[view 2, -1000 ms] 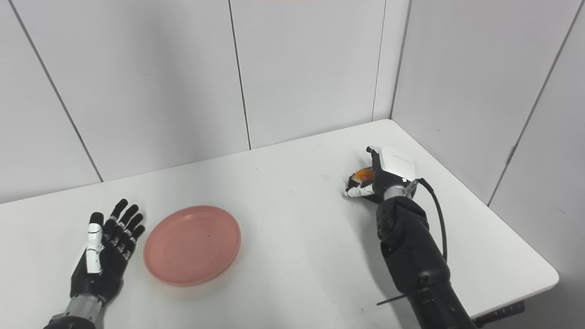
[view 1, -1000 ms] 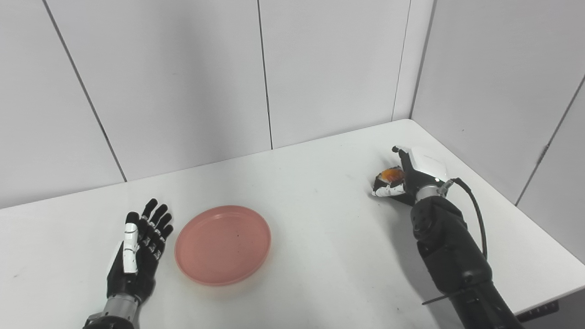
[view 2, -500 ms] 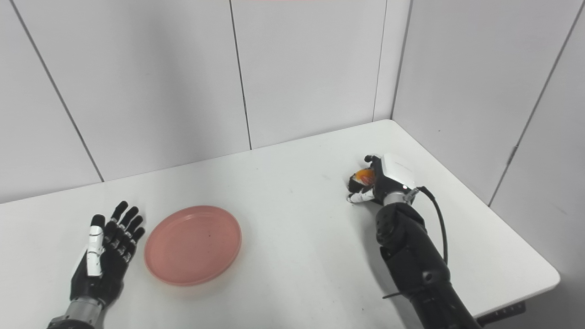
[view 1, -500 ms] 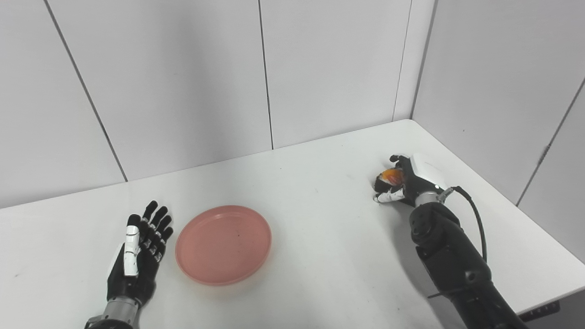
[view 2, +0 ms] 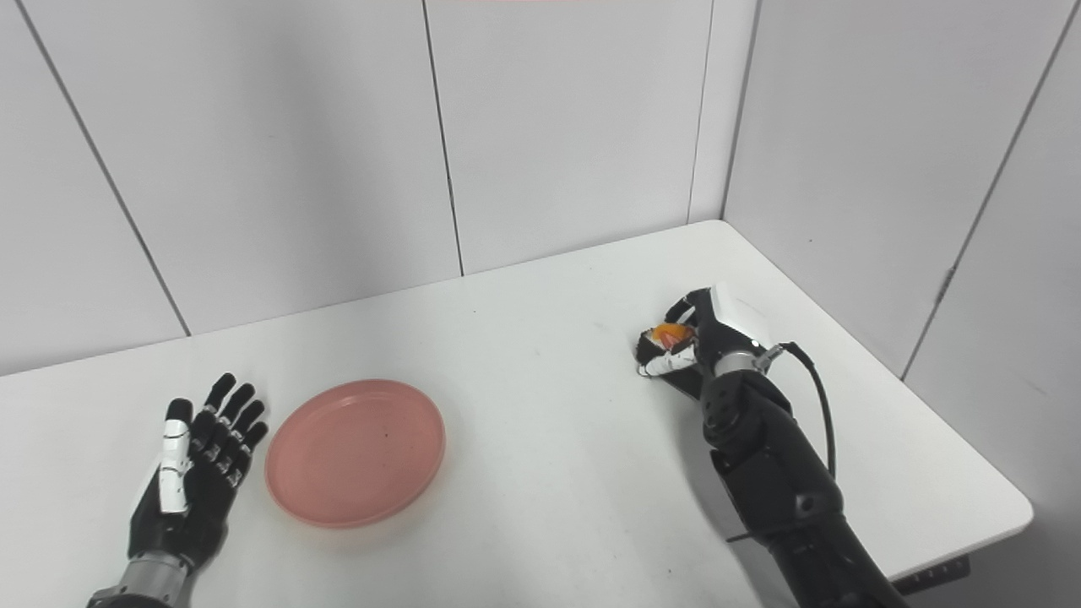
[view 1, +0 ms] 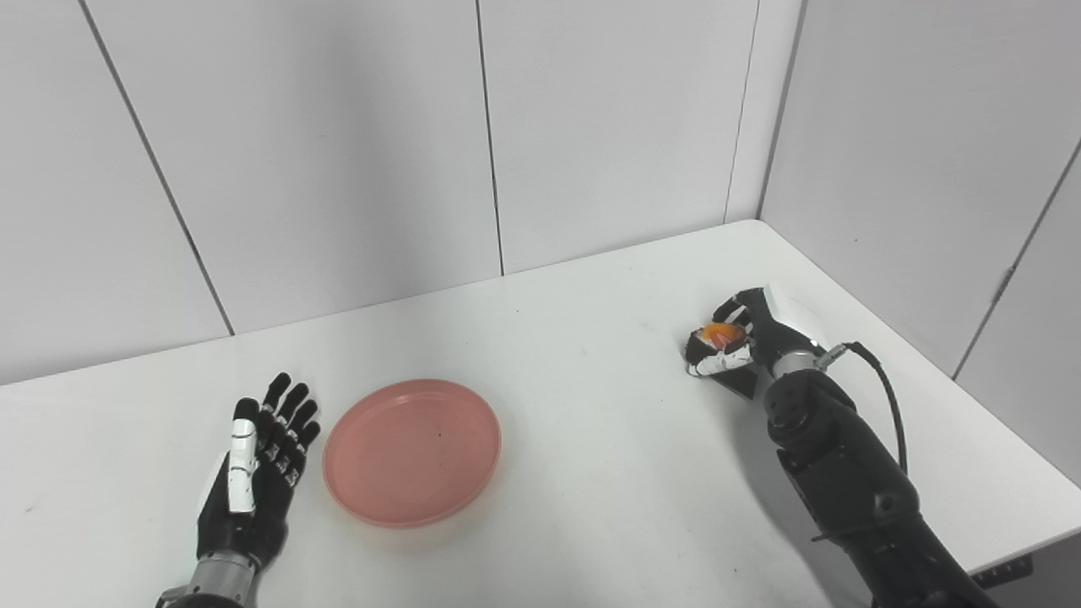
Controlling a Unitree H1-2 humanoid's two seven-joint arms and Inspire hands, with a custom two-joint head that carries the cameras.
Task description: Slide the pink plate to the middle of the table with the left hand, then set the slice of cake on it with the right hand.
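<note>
A lab test cell: white table (view 1: 591, 405) boxed by bare panel walls (view 1: 338, 152).

One pink plate (view 1: 412, 451) lies at the lower left of the frame. One cake slice (view 1: 718, 336) sits at the right. Two hands show, left hand (view 1: 253, 473) and right hand (view 1: 752, 338), on one counter (view 1: 591, 439).

A white worktop (view 2: 549, 439) fills the lower frame, white wall panels behind it. At lower left, the left robot hand (view 2: 190, 473) lies flat, palm up, fingers spread, just beside a pink plate (view 2: 355, 452) and not touching it. At centre right, the right robot hand (view 2: 697, 342) has its fingers curled around a slice of cake (view 2: 671, 335), orange on top, low over the worktop.
</note>
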